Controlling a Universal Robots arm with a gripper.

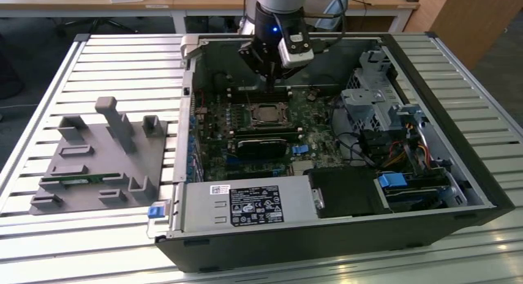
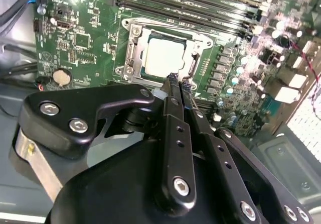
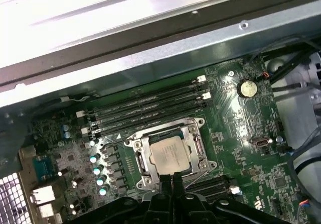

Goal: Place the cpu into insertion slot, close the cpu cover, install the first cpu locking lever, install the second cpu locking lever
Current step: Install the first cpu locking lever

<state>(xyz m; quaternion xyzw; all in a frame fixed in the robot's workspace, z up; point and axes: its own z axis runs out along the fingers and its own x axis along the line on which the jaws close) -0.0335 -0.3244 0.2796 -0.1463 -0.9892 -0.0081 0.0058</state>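
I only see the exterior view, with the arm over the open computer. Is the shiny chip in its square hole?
Observer: Yes. In both wrist views the cpu lies flat in the insertion slot.
Operator: Is the lid down?
Observer: The cpu cover lies flat around it; the silver face shows through its window.
Operator: What's the gripper doing?
Observer: The gripper has its fingers together, tips well above the slot.
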